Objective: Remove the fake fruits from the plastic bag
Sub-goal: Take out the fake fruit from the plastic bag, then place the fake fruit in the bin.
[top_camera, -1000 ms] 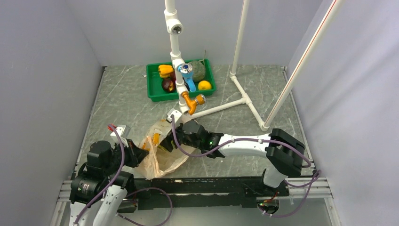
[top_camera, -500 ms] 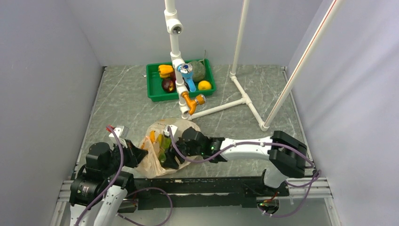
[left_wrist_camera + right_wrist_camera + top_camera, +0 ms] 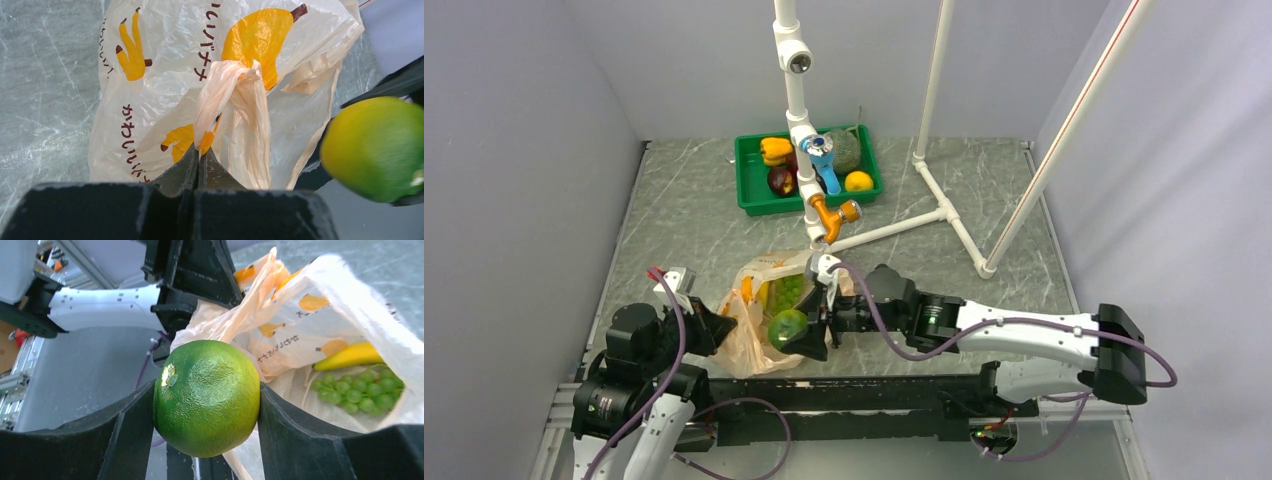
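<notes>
The peach plastic bag [image 3: 754,310] with banana prints lies near the table's front edge, its mouth toward the right. My left gripper [image 3: 199,156] is shut on the bag's twisted handle loop [image 3: 235,100]. A round green fake fruit [image 3: 206,396] sits squeezed between the fingers of my right gripper [image 3: 796,328], just outside the bag's mouth; the same fruit [image 3: 377,147] shows at the right of the left wrist view. Inside the bag lie a green grape bunch [image 3: 357,390] and a yellow banana [image 3: 347,356].
A green tray [image 3: 754,195] at the back holds a yellow pepper [image 3: 775,150], a maroon fruit [image 3: 781,180], a netted melon [image 3: 846,150] and an orange fruit [image 3: 858,181]. A white pipe frame [image 3: 944,205] with a faucet stands mid-table.
My right gripper has drawn back out of the bag toward the front with the green fruit in its fingers. The bag's mouth now shows the grapes. The left gripper has kept still.
</notes>
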